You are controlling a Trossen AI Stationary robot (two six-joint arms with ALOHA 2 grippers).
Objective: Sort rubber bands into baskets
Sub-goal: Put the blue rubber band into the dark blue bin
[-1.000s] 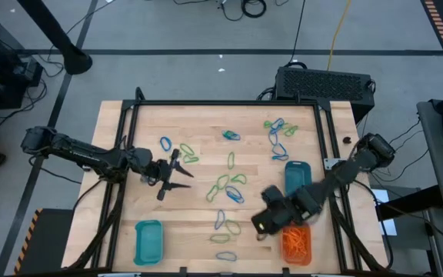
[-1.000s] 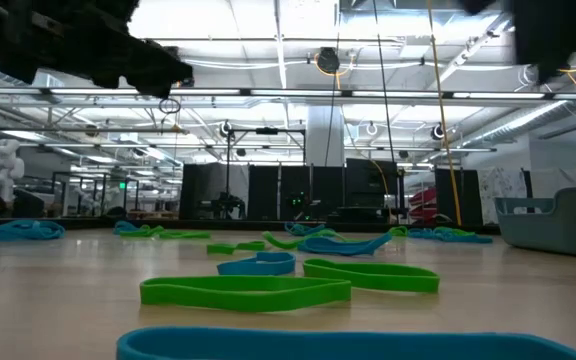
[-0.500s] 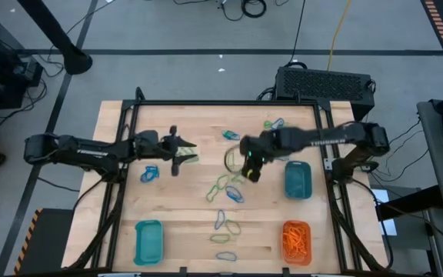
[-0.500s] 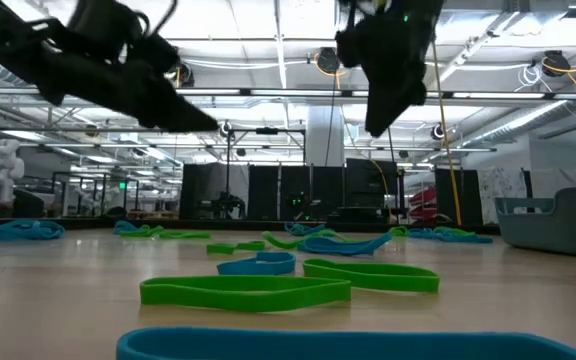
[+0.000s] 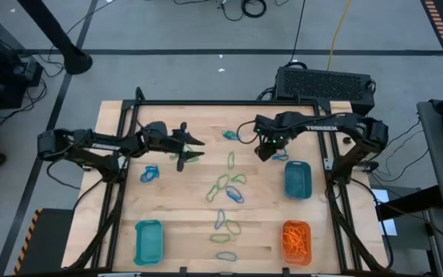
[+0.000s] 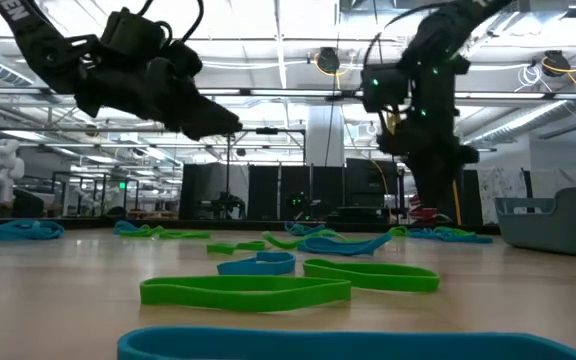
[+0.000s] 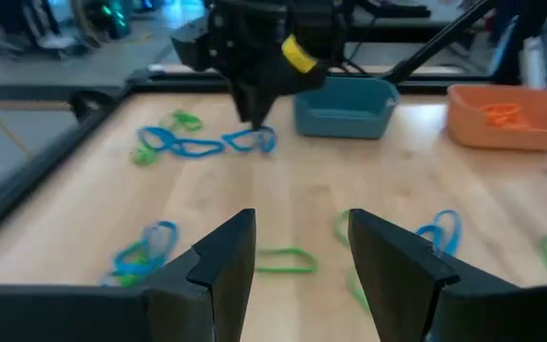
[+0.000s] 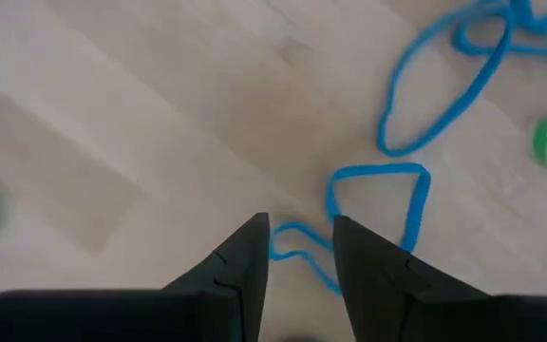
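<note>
Pale wood fills the high view's middle, scattered with rubber bands (image 5: 229,188). My right gripper (image 5: 262,151) hangs right of centre, upper half, fingers (image 8: 240,261) parted a little over a blue band (image 8: 378,204), nothing pinched yet. To do this well I judge I should drop straight down so one strand sits between the tips, then squeeze and lift slowly, since neighbouring blue loops lie touching it and may drag along. My left gripper (image 5: 184,146) hovers left of centre, spread and empty. One teal basket (image 5: 297,180) sits just below the right gripper, the orange basket (image 5: 297,241) lower right, another teal basket (image 5: 148,240) lower left. Green bands nearby could snag.
</note>
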